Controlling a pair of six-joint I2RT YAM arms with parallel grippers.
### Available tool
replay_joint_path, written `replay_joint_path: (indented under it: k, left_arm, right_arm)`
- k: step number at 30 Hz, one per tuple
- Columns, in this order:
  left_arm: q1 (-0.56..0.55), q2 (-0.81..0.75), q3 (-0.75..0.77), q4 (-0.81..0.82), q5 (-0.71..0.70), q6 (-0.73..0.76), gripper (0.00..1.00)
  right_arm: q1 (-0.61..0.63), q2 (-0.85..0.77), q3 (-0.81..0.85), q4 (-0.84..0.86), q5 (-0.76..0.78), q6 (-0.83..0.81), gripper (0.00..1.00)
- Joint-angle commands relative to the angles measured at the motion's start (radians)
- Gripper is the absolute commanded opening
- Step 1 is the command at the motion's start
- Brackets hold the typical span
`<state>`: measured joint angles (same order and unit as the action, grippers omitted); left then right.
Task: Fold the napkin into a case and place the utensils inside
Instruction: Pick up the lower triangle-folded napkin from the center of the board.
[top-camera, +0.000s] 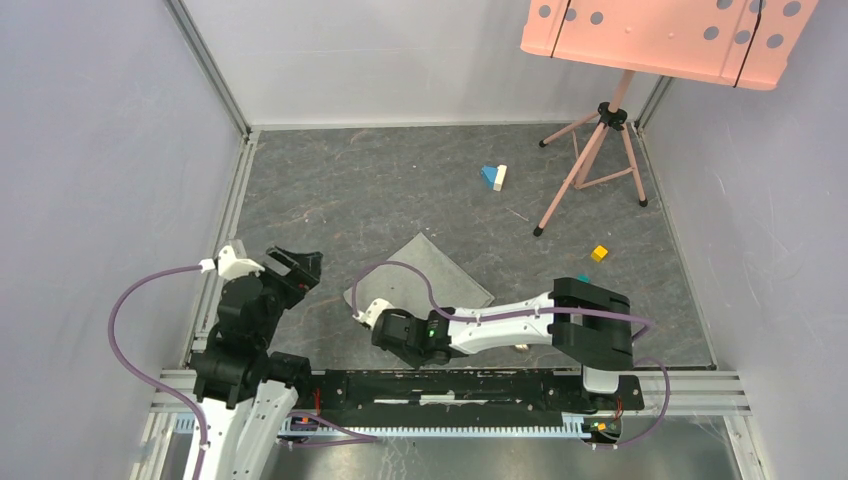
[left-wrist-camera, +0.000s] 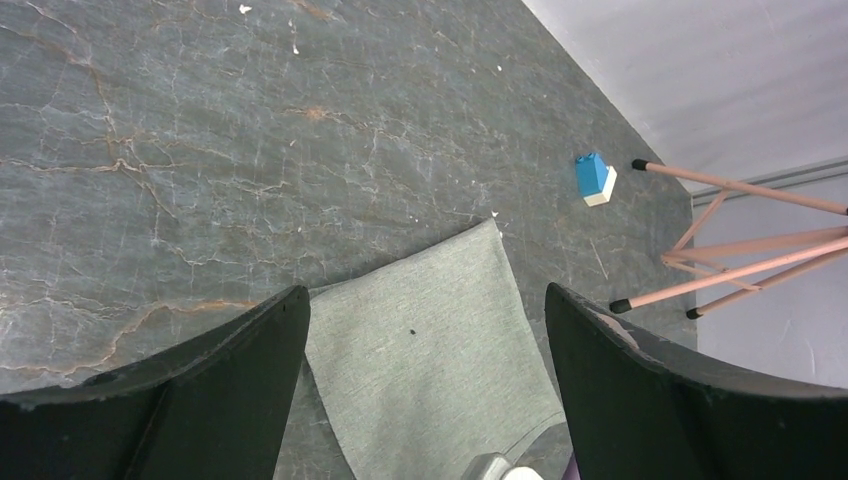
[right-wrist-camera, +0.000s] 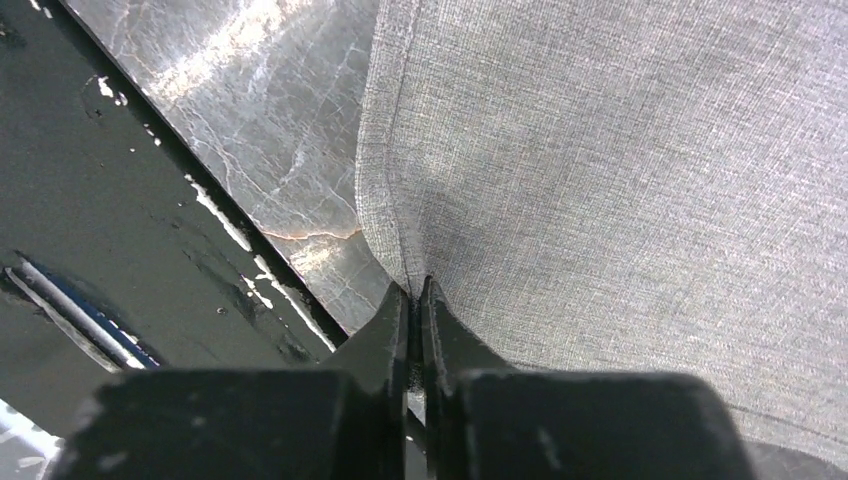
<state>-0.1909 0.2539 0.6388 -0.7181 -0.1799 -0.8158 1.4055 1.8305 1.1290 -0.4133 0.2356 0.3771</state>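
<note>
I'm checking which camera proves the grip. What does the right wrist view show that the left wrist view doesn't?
Right wrist only: the right gripper shut on the hem of the napkin, and a black rail. Left wrist only: the open left gripper, a blue and white block, pink tripod legs. Both: the grey napkin on the dark table.

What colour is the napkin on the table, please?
Light grey and unpatterned; the napkin shows best in the right wrist view.

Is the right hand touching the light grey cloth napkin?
Touching. In the right wrist view, the right hand is pinched shut on the hemmed edge of the light grey cloth napkin.
</note>
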Motion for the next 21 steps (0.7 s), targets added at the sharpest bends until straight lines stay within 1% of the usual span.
replay_joint_path:
  k: [1, 7, 12, 13, 17, 21]
  left_arm:
    - [0.005, 0.069, 0.0, 0.029, 0.046, 0.033, 0.94]
    - [0.004, 0.263, -0.046, 0.08, 0.174, -0.029, 0.95]
    - [0.004, 0.434, -0.101, 0.124, 0.28, -0.162, 0.95]
    - [0.004, 0.453, -0.122, 0.155, 0.298, -0.195, 0.95]
    - [0.003, 0.464, -0.221, 0.282, 0.335, -0.326, 0.94]
    - [0.004, 0.447, -0.316, 0.374, 0.322, -0.426, 0.89]
  right_arm:
    - [-0.031, -0.045, -0.041, 0.075, -0.016, 0.001, 0.01]
    - [-0.125, -0.18, -0.177, 0.307, -0.28, 0.031, 0.0]
    - [-0.264, -0.267, -0.348, 0.536, -0.511, 0.139, 0.0]
    - [-0.295, -0.28, -0.385, 0.596, -0.56, 0.163, 0.0]
    - [-0.394, -0.312, -0.491, 0.725, -0.65, 0.23, 0.0]
    - [-0.492, -0.334, -0.602, 0.887, -0.728, 0.322, 0.0]
